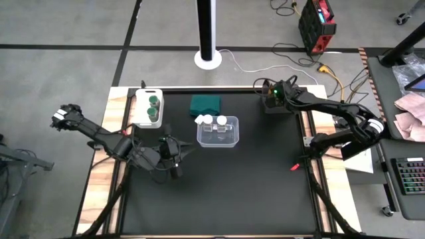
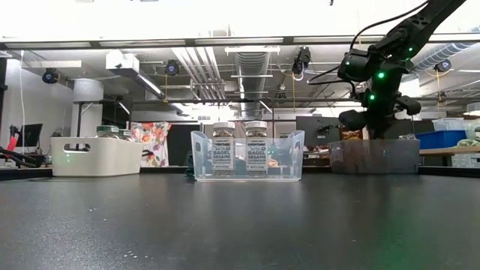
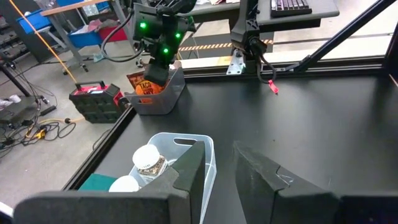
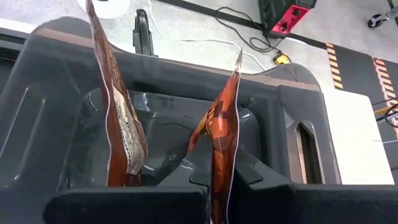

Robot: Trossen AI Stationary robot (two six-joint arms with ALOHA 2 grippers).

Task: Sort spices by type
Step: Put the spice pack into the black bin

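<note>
Right pincer [image 4: 214, 186] clamped on upright orange-red packet [image 4: 221, 137], second packet [image 4: 121, 124] upright beside, inside grey bin [image 4: 298, 112]

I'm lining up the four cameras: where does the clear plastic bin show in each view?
High view: clear plastic bin, table centre, just below the dark green block.
Low view: centre, two white-lidded jars inside.
Left wrist view: low, beyond the left gripper, at.
Right wrist view: not in it.
Shared landmark: the white-lidded jars.
</note>
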